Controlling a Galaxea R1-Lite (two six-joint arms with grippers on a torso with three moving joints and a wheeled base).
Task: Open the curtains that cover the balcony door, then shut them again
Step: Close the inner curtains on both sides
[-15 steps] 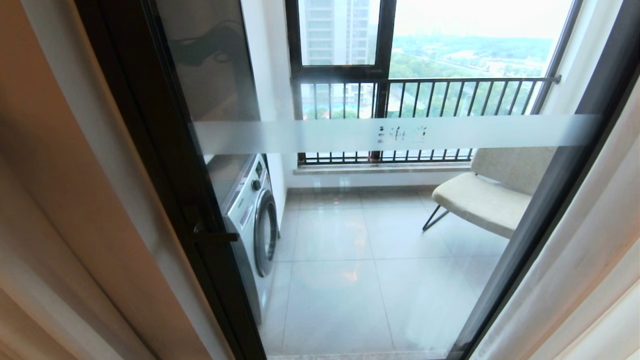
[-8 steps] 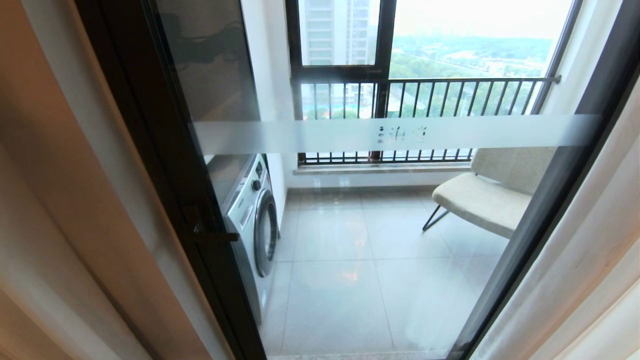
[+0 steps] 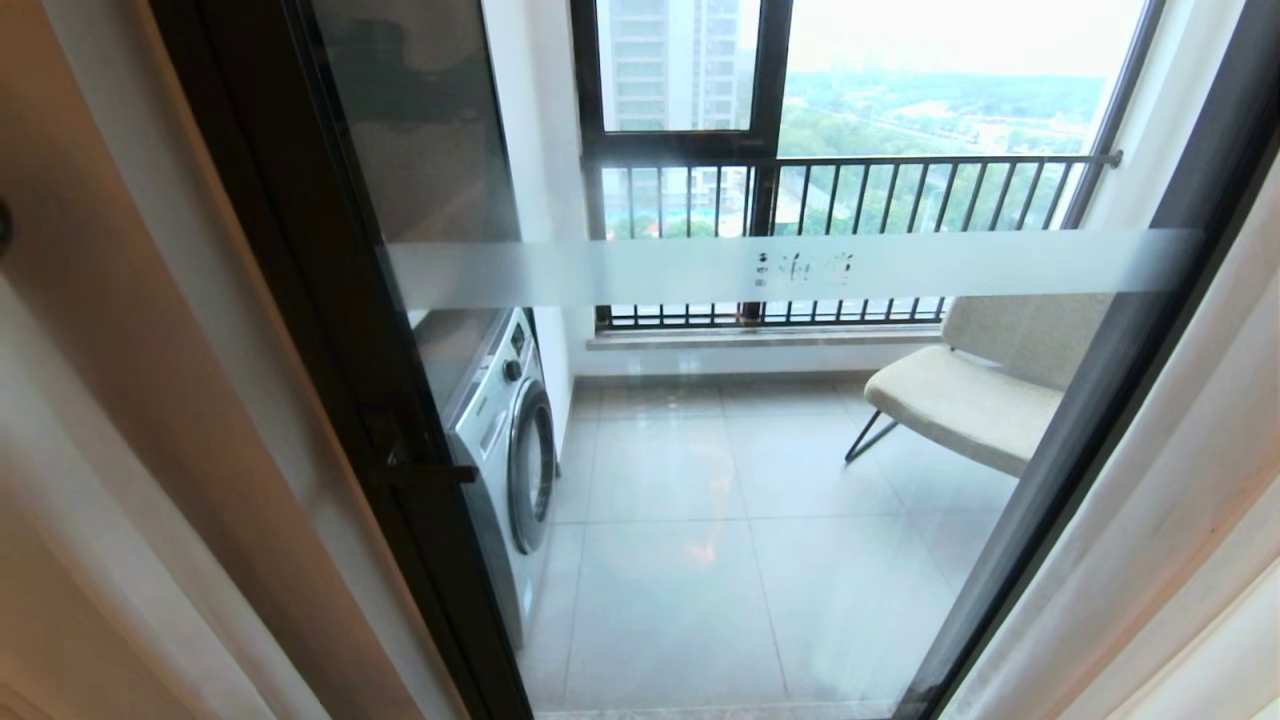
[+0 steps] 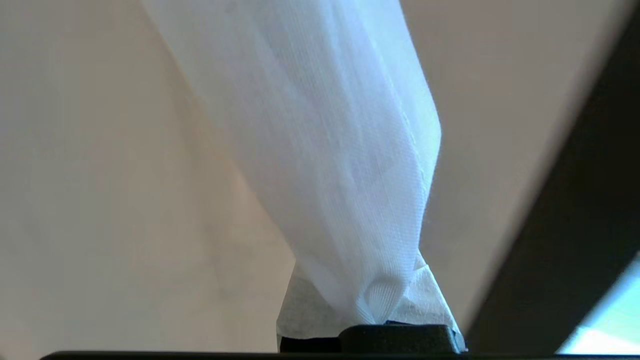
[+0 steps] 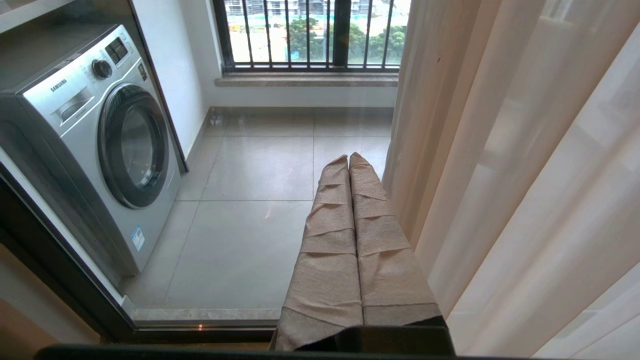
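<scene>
The left gripper (image 4: 380,320) is not seen in the head view; in its wrist view its fingers are pressed together on a bunch of the sheer white layer (image 4: 340,165), which rises from the pinch as one long gathered fold. Behind it is the beige curtain (image 4: 100,175), and a dark bar of the door frame (image 4: 575,210) crosses one corner.

The right gripper (image 5: 350,165) is well above the floor, pointing toward the glass. Its two fingers (image 5: 330,240), wrapped in tan cloth, lie pressed together w/ nothing between them. Just beside them hang the folds of the right curtain (image 5: 500,150).

In the head view the curtains (image 3: 120,420) are drawn to both sides, left and right (image 3: 1180,520), long axis top to bottom. Between them the balcony door (image 3: 330,300) is uncovered: glass in dark frame, a frosted band (image 3: 650,268) across, small handle (image 3: 430,470).

Through the glass: a washing machine (image 3: 510,440) at left, a pale chair (image 3: 960,400) at right, a grey tile floor (image 3: 700,560), a window w/ barred railing (image 3: 850,195).
</scene>
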